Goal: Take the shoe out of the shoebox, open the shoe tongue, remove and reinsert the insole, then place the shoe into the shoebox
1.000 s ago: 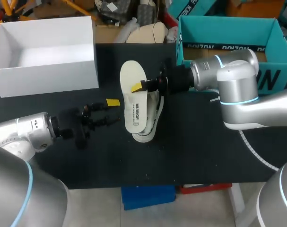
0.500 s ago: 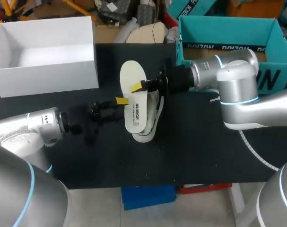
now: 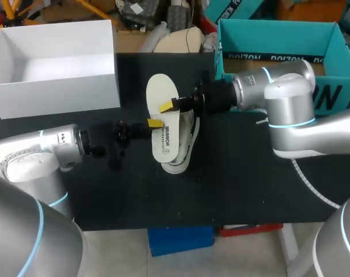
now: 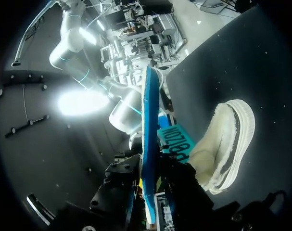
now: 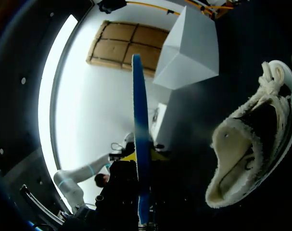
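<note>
- Bare table [image 3: 238,184] lies open in front of the shoe [image 3: 189,141].
- The white box [image 3: 53,86] walls the far left, the teal box [image 3: 278,34] the far right.
- The insole [image 3: 162,95] I hold covers the shoe from above.

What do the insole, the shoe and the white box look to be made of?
Insole: probably thin foam, with a cream cloth-like top and a blue underside; seen edge-on it stays flat. Shoe: pale woolly fleece lining and a smooth white rubbery sole; the upper's material is unclear. White box: likely matt cardboard, with thin folded walls.
</note>
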Robot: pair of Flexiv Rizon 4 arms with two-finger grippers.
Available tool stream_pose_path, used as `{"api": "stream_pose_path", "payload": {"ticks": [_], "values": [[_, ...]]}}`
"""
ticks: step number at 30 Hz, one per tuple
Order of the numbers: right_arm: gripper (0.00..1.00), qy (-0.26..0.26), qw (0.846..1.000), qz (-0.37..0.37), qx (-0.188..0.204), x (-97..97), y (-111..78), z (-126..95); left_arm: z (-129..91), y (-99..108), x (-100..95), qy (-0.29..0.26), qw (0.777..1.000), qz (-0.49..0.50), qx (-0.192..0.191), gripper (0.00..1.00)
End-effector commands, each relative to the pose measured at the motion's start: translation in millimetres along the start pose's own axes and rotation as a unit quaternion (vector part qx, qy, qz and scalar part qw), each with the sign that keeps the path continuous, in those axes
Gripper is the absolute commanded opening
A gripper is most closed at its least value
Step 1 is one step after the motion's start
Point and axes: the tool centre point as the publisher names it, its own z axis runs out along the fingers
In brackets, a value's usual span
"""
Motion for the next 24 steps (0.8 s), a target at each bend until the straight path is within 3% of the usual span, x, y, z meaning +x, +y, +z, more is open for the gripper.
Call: {"api": "stream_pose_path", "payload": {"ticks": [1,3,5,11,12,13,14,21,24], "values": [[0.00,0.000,1.000,0.000,0.000,-1.1,0.6,1.1,5.5,-0.4,-0.6,-0.003,1.000,0.003,-0.003,0.22],[0.00,0.000,1.000,0.000,0.000,-1.1,0.6,1.1,7.5,-0.4,-1.5,-0.005,1.000,0.004,-0.002,0.14],[0.00,0.000,1.000,0.000,0.000,-1.1,0.6,1.1,9.6,-0.7,-2.1,-0.008,1.000,0.005,0.001,0.00],[0.00,0.000,1.000,0.000,0.000,-1.1,0.6,1.1,11.6,-2.1,-1.9,-0.008,1.000,0.006,0.006,0.00],[0.08,0.000,1.000,0.000,-0.002,-0.7,0.5,0.8,11.1,-2.2,-1.3,-0.006,1.000,0.005,0.005,0.00],[0.42,-0.001,1.000,0.001,-0.005,-0.4,0.3,0.3,10.4,-2.2,-0.8,-0.004,1.000,0.004,0.004,0.00],[1.00,-0.003,1.000,0.002,-0.007,-0.2,0.3,-0.5,9.7,-2.1,-0.4,-0.001,1.000,0.004,0.002,0.00],[1.00,-0.038,0.998,-0.011,-0.040,0.8,-6.3,-15.8,0.0,-5.2,-1.8,0.021,1.000,-0.003,-0.002,0.00],[1.00,-0.061,0.997,-0.013,-0.043,1.0,-12.7,-25.8,-4.8,-10.3,0.7,0.064,0.998,-0.009,0.002,0.00]]}}
